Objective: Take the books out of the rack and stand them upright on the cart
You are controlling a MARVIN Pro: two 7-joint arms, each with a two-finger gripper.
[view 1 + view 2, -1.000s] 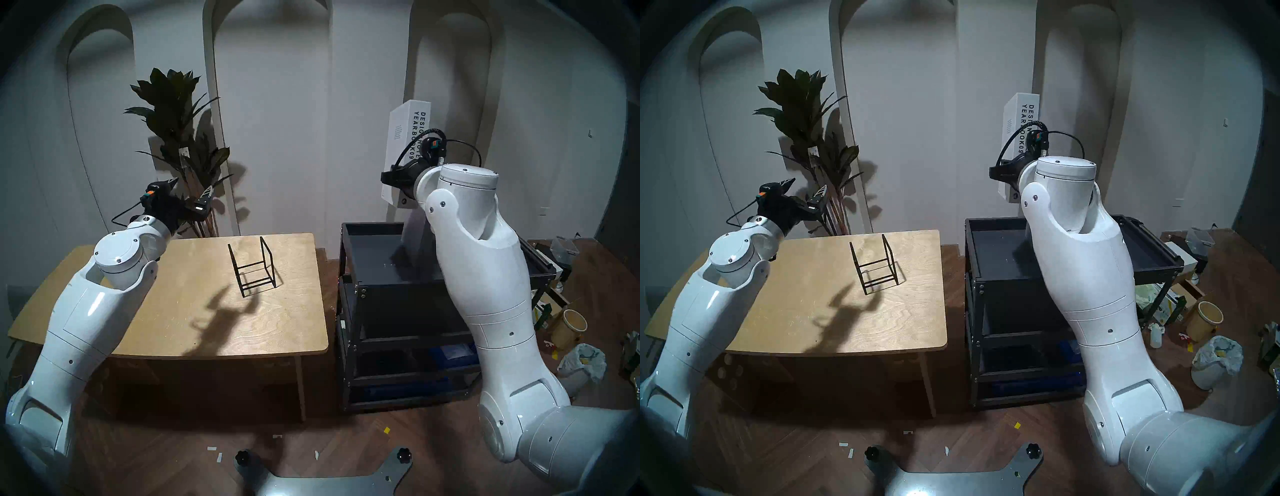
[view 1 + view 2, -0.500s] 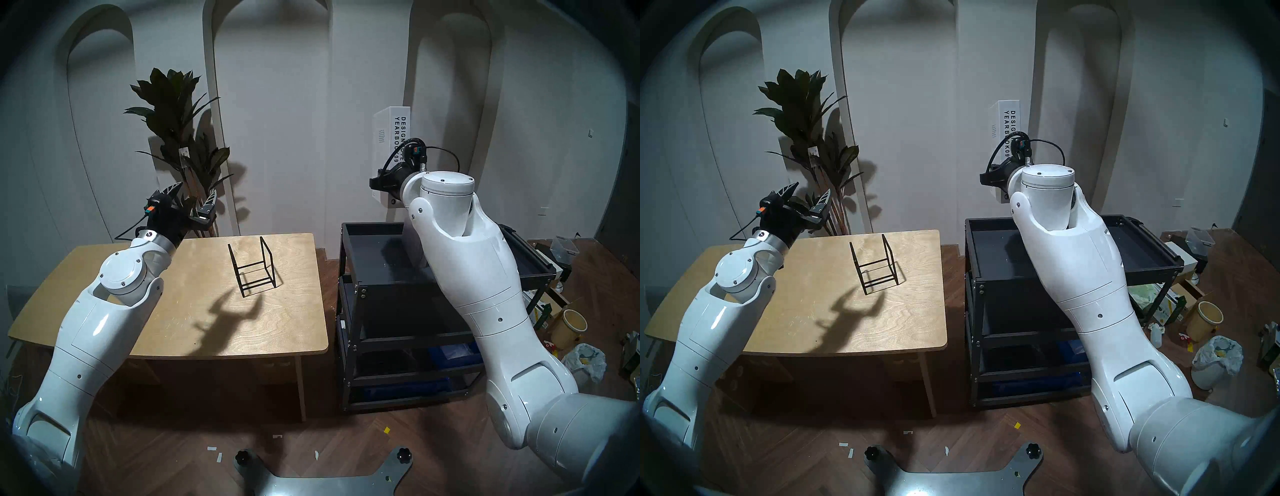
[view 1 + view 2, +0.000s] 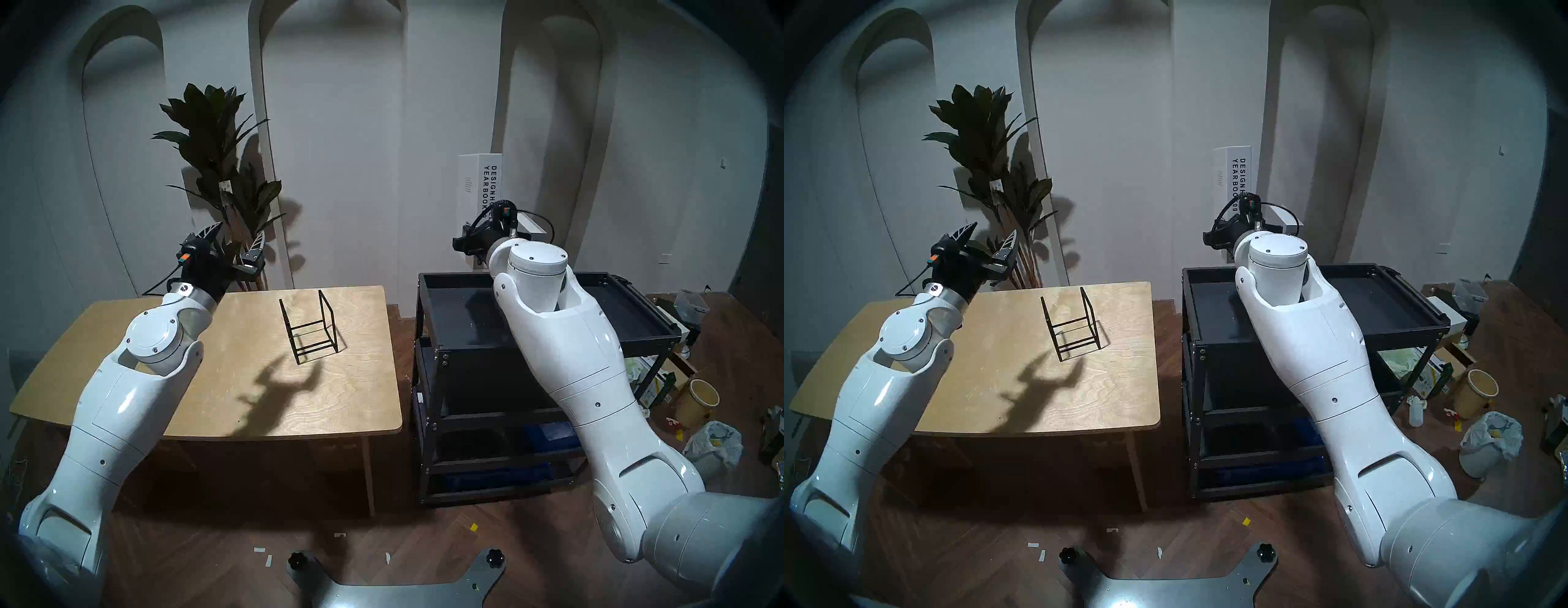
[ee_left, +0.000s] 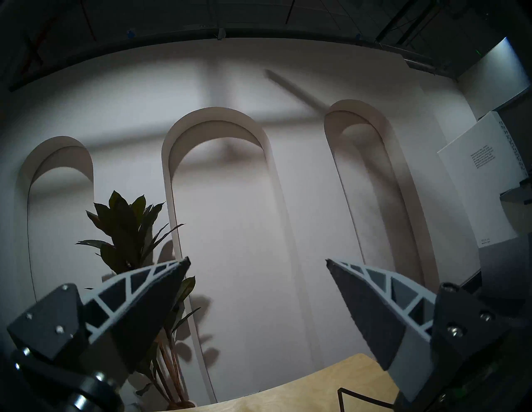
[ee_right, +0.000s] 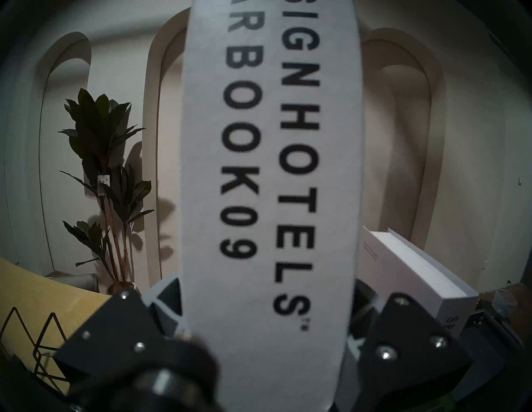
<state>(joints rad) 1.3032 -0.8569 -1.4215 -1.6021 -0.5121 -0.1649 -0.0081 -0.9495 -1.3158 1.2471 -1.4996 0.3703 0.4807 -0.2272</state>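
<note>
- Step in hand: we judge it the placing of the second book — the rack on the table stands empty, and the right gripper holds the Yearbook upright over the cart.
- Right fingers: clamped on the Yearbook's lower end, one finger pressed to each cover; the spine faces the wrist camera and fills the gap between the finger mounts.
- The book's bottom edge is still raised above the top tray.
- The other book is already on the cart, just to the right of the held one — in the wrist view it looks tilted, not plainly upright; its base is hidden.
- Left gripper: fingers spread wide, nothing between them, raised over the table's far left edge and aimed at the wall and plant, well apart from both rack and books.
- Next move, our judgement: bring the Yearbook straight down until its bottom edge sits flat on the tray, keep it vertical, keep clear of the other book, then let go and back out without nudging it.
- Risk: a tall, heavy book on a narrow edge may tip on release.
</note>
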